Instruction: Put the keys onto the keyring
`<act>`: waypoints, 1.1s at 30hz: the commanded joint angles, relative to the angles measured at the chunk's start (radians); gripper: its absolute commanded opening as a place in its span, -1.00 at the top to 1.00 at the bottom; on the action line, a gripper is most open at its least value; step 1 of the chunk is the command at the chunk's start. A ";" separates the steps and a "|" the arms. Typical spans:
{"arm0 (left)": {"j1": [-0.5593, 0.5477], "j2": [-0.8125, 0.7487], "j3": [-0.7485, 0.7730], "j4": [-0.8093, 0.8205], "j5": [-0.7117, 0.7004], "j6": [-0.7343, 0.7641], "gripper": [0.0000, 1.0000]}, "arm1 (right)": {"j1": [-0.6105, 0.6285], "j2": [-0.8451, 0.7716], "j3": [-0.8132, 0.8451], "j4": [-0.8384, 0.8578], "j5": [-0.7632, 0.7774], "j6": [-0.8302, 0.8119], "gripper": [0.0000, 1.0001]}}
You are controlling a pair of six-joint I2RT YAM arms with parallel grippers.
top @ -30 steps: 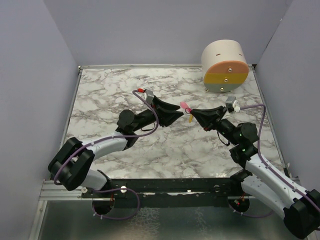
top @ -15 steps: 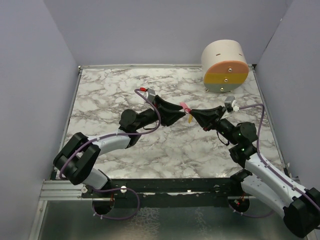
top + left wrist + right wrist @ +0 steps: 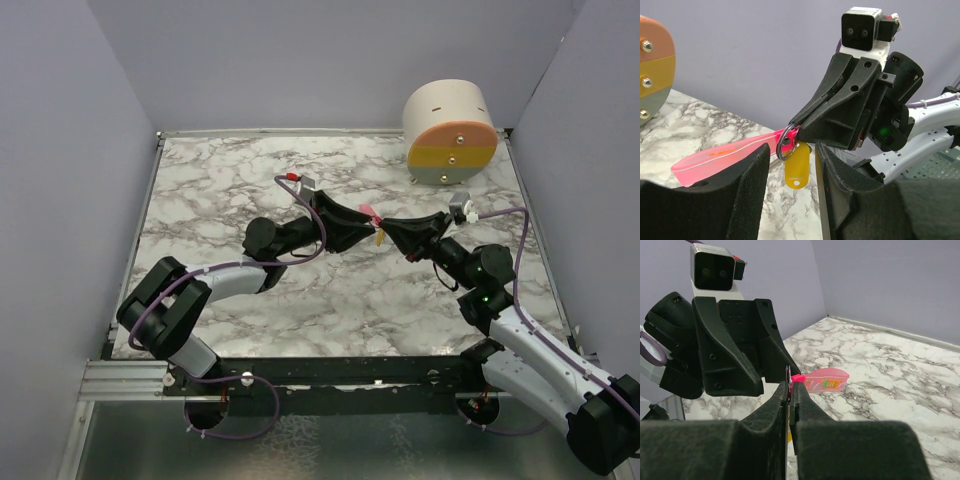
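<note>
My right gripper is shut on a small metal keyring and holds it above the marble table. The keys hang at the ring. The elongated pink key sticks out sideways, also visible as the pink key. The yellow key dangles straight down. My left gripper is open, with its black pads on either side of the yellow key and a gap on each side. From above, the left gripper and the right gripper meet tip to tip mid-table.
A big cream, orange, yellow and grey cylinder stands at the far right corner of the marble table. Purple walls close in the back and both sides. A black rail runs along the near edge.
My left arm has reached to the right, bringing its fingers up to the hanging keys. The right arm and the ring have stayed put.
</note>
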 commanded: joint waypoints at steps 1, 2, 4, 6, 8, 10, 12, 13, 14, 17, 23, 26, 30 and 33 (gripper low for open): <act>-0.009 0.005 0.029 0.053 0.033 -0.014 0.15 | -0.001 0.006 -0.013 0.039 -0.016 0.007 0.98; -0.011 0.005 0.032 0.053 0.034 -0.014 0.16 | 0.000 0.008 -0.013 0.040 -0.016 0.008 0.98; -0.017 0.009 0.037 0.054 0.040 -0.016 0.18 | 0.000 0.010 -0.014 0.043 -0.015 0.008 0.98; -0.022 0.014 0.041 0.055 0.045 -0.018 0.22 | 0.000 0.011 -0.015 0.044 -0.013 0.007 0.99; -0.025 0.019 0.043 0.061 0.049 -0.021 0.26 | -0.001 0.011 -0.014 0.044 -0.010 0.007 0.99; -0.029 0.021 0.044 0.063 0.052 -0.024 0.33 | 0.000 0.011 -0.018 0.046 -0.006 0.008 0.98; -0.031 0.022 0.046 0.064 0.054 -0.024 0.40 | 0.000 0.008 -0.018 0.046 -0.002 0.007 0.98; -0.033 0.023 0.046 0.064 0.054 -0.026 0.44 | -0.001 0.007 -0.020 0.046 0.002 0.006 0.99; -0.035 0.023 0.046 0.065 0.056 -0.026 0.48 | 0.000 0.006 -0.021 0.045 0.004 0.006 0.99; -0.035 0.020 0.044 0.064 0.057 -0.027 0.56 | -0.001 -0.001 -0.022 0.040 0.012 0.005 0.99; -0.035 0.013 0.042 0.062 0.057 -0.029 0.79 | 0.000 -0.001 -0.021 0.031 0.023 0.001 0.99; -0.035 0.007 0.045 0.056 0.061 -0.029 1.00 | -0.001 0.006 -0.015 0.015 0.030 -0.003 0.99; -0.035 -0.035 0.065 -0.085 0.035 0.011 1.00 | 0.000 0.007 0.004 -0.031 0.058 -0.015 0.76; -0.035 -0.103 0.096 -0.317 -0.016 0.081 1.00 | -0.001 -0.024 0.006 -0.068 0.105 -0.029 0.42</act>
